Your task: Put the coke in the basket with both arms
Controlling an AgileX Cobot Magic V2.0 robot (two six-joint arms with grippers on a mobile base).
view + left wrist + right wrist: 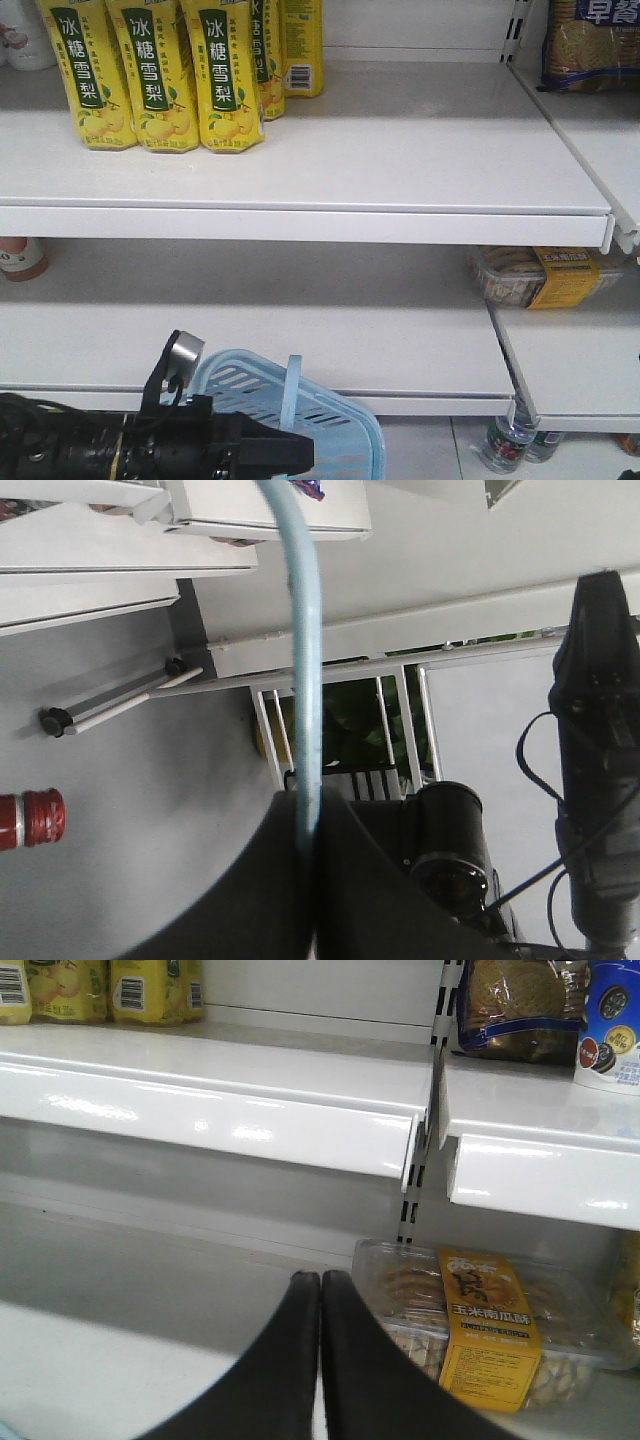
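We've got the left gripper (308, 880) pinching the basket (330, 420) handle (305, 660), right gripper (320, 1360) pressed together and empty, no coke in view, and the basket is tilted.

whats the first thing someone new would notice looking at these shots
Probably the row of bright yellow drink cartons on the upper white shelf. Next, the pale blue basket low in front, its handle clamped in the left gripper. The right gripper is shut on nothing, facing a clear tray of biscuits on the lower shelf.
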